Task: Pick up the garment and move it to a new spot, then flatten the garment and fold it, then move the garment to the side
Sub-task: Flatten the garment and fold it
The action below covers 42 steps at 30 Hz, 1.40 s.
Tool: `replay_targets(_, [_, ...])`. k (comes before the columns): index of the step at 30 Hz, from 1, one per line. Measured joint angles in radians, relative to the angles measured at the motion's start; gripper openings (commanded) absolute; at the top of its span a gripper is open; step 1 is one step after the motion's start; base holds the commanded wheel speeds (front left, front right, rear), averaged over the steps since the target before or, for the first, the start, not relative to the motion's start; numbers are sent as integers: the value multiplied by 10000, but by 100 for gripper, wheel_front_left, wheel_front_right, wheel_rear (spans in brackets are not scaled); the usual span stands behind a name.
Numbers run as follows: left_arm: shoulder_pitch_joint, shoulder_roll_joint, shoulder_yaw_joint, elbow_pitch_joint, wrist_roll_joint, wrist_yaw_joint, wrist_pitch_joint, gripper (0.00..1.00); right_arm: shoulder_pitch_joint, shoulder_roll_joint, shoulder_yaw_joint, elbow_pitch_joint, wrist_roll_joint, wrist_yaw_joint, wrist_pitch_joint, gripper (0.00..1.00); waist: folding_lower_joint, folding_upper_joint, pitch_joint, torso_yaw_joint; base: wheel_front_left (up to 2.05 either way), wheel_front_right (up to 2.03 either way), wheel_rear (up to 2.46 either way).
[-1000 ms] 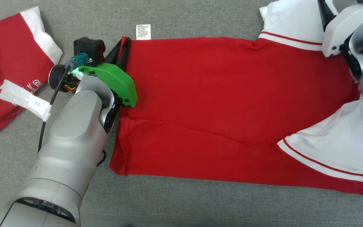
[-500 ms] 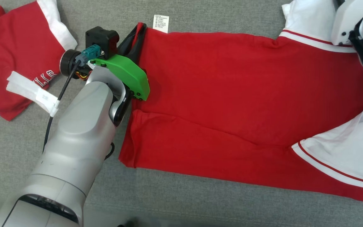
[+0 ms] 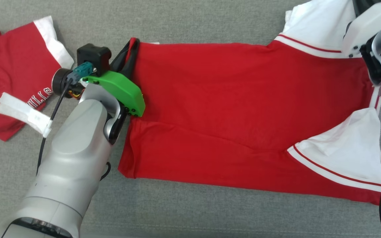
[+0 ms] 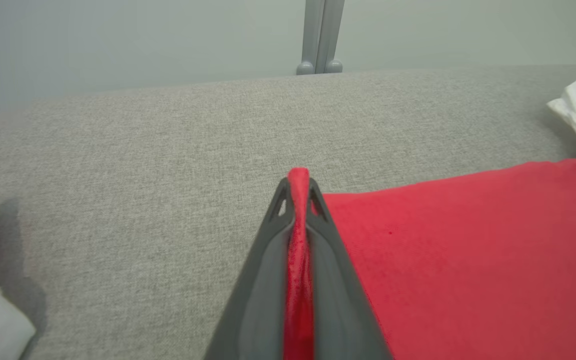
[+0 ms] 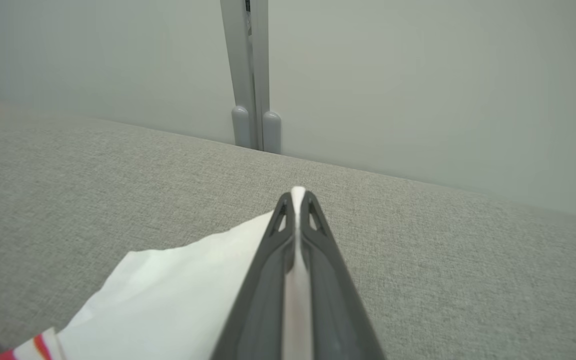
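Grey surface [image 3: 210, 215]: L jaws pinch garment [image 3: 227, 99] hem; R jaws pinch white sleeve [image 5: 168, 295], cropped in head view.

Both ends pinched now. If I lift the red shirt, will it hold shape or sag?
Likely floppy: the red shirt lies creased, and its hem bunches thin in the jaws of the left gripper, so the middle should sag. Probably light: the right gripper holds the white sleeve by a thin pinch. The free sleeve may dangle.
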Motion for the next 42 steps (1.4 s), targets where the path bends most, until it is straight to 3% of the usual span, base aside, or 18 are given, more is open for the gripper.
replay_targets(6, [422, 268, 389, -228, 117, 0, 0, 0, 1336, -251, 128, -1375, 510, 0, -462, 0, 0, 0, -378, -380, 0, 0, 0])
replay_targets(8, [680, 370, 602, -474, 280, 13, 0, 0, 2222, -372, 29, -2380, 732, 0, -537, 0, 0, 0, -514, -591, 0, 0, 0])
replay_targets(15, [1310, 466, 1091, -991, 489, 65, 0, 0, 4472, -454, -1129, -4834, 884, 0, -602, 0, 0, 0, -785, -818, 0, 0, 0])
replay_targets(22, [1936, 493, 1620, -1615, 828, 71, 0, 0, 7055, -21, -2416, -7302, 554, -2, -587, 0, 0, 0, -1045, -931, 0, 0, 0])
replay_targets(28, [2738, 435, 2119, -2665, 1264, 73, 0, 0, 8891, 721, -3530, -9219, 238, -2, 8, 0, 0, 0, -1220, -981, 0, 0, 0])
replay_targets(35, [4147, 311, 2759, -3927, 1831, 73, -15, 0, 10340, 1400, -4491, -10322, -52, -2, 587, 0, -1, 0, -1410, -1062, 0, 0, 0])
replay_targets(42, [5183, 21, 3225, -4485, 2222, 59, -15, 0, 11079, 1764, -4725, -10452, -385, -2, 723, 0, 0, 0, -1527, -1015, 0, 0, 0])
